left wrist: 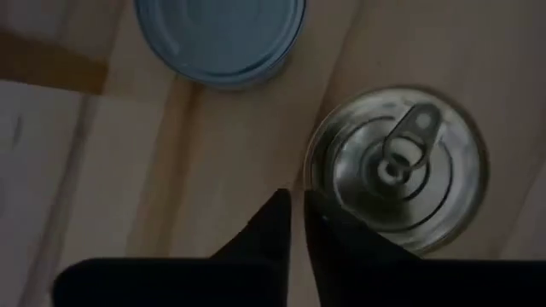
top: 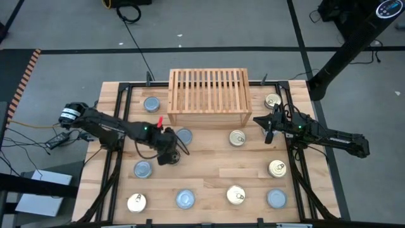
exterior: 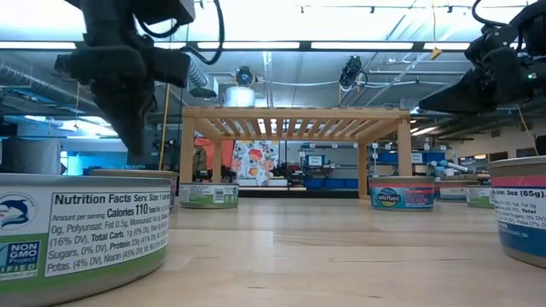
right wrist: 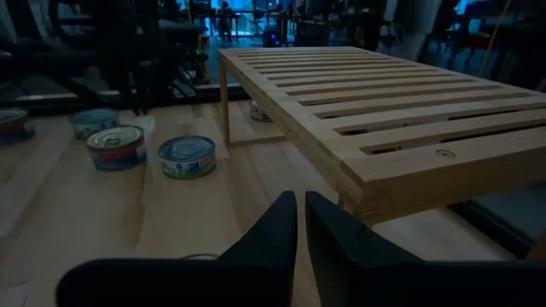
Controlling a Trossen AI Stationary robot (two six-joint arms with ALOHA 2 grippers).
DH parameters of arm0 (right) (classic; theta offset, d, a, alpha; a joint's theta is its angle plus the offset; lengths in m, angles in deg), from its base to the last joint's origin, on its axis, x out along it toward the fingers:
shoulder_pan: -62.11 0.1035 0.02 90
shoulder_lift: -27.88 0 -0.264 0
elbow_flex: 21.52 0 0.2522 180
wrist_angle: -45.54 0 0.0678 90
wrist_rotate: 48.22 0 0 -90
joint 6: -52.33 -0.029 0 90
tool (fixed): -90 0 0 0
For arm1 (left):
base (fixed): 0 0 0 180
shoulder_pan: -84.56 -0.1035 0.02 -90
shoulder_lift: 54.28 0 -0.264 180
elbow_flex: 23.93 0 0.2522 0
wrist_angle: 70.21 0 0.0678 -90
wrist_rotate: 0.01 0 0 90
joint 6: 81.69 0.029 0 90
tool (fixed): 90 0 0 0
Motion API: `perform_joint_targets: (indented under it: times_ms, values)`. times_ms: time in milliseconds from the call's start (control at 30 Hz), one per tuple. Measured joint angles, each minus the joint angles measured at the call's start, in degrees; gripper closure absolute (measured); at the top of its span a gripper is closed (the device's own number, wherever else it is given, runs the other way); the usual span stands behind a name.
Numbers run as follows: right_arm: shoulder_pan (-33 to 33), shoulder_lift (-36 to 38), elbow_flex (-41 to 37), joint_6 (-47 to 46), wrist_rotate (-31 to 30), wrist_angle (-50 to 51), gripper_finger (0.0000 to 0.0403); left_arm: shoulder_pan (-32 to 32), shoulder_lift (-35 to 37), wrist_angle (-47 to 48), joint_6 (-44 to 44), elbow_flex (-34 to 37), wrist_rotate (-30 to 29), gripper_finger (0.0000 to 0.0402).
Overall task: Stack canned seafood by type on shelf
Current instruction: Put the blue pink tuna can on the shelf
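Observation:
The shelf [top: 209, 95] stands at the table's far middle, its slatted top bare. Round tins lie scattered over the planks: blue-grey tops [top: 152, 104] [top: 183, 135] [top: 142, 169], pale gold tops [top: 237, 138] [top: 273, 101] [top: 276, 168]. My left gripper [top: 168, 155] hangs left of centre, pointing steeply down, fingers all but together and holding nothing. Its wrist view shows a silver pull-tab tin [left wrist: 397, 166] on the table just beside and below the fingertips [left wrist: 298, 209], and a blue-grey tin [left wrist: 220, 38] farther off. My right gripper [top: 262, 121] waits shut and level by the shelf's right end.
More tins stand in a row along the near edge [top: 137, 202] [top: 185, 199] [top: 236, 195] [top: 276, 199]. A black frame [top: 120, 126] runs along the table's left and right sides. Open planks lie in front of the shelf, between the two arms.

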Motion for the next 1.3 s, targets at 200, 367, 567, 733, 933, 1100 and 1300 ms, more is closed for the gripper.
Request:
perform_joint_targets:
  times_ms: [200, 367, 567, 733, 933, 1100, 1300]
  values:
    - [0.0, 0.0, 0.0, 0.1, 0.0, 0.0, 0.0363, -2.1, 0.0, -2.2, 0.8, 0.0, 4.6, 0.0303]
    - [0.0, 0.0, 0.0, 0.2, 0.0, 0.0, 0.0363, -3.4, 0.0, -1.9, 1.6, 0.0, 5.7, 0.0287]
    - [0.0, 0.0, 0.0, 0.2, 0.0, -0.1, 0.0363, -4.7, 0.0, -2.0, 4.8, 0.0, 7.1, 0.0287]
    - [0.0, 0.0, 0.0, 0.2, 0.0, -0.1, 0.0363, -6.0, 0.0, -1.8, 7.0, 0.0, 7.4, 0.0287]
    - [0.0, 0.0, 0.0, 0.2, 0.0, -0.1, 0.0363, -7.0, 0.0, -1.8, 8.6, 0.0, 8.7, 0.0287]
    - [0.0, 0.0, 0.0, 0.2, 0.0, -0.1, 0.0363, -7.0, -0.8, -1.8, 9.1, 0.1, 9.9, 0.0287]
    - [0.0, 0.0, 0.0, 0.2, -0.1, -0.1, 0.0363, -7.1, -2.4, -3.9, 9.2, 2.6, 10.3, 0.0287]
